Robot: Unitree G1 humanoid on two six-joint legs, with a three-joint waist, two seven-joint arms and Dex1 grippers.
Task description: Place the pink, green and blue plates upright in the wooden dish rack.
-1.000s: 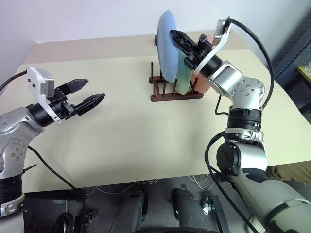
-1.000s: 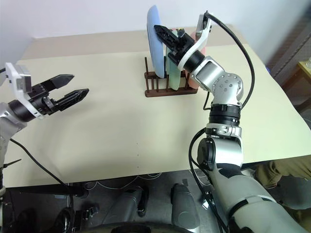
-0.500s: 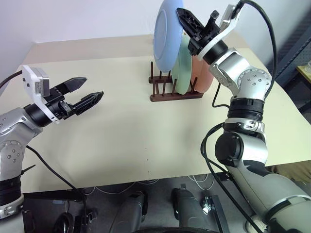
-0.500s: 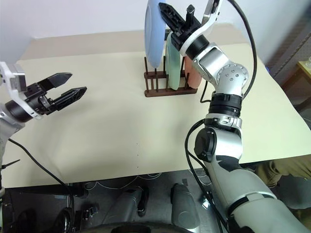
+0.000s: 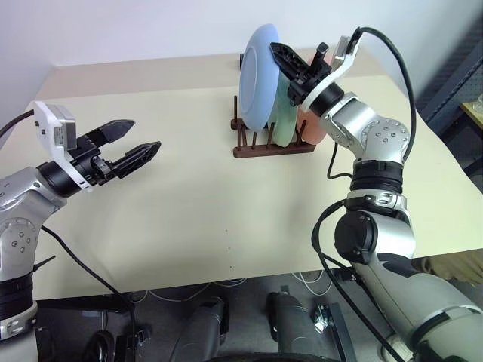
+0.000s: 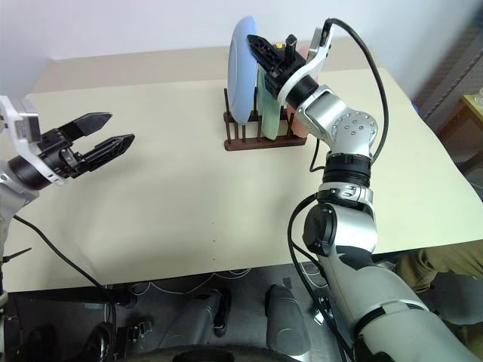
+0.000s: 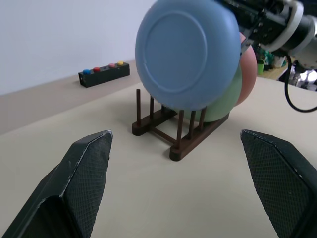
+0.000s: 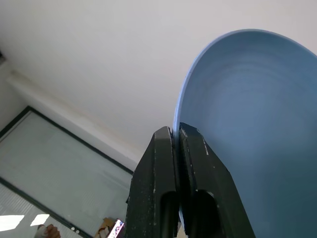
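Here my right hand (image 5: pixel 285 54) pinches the blue plate's (image 5: pixel 258 75) rim, upright over the rack (image 5: pixel 272 143) beside green (image 5: pixel 285 121) and pink (image 5: pixel 311 124) plates; left hand (image 5: pixel 136 147) gapes wide, well apart.

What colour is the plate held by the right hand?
Light blue plate, clearest in the left wrist view.

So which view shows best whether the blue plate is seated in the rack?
The left wrist view: the blue plate faces it, its lower edge above the wooden dish rack pegs. The eye views show it edge-on; the right wrist view shows its rim in the right tool.
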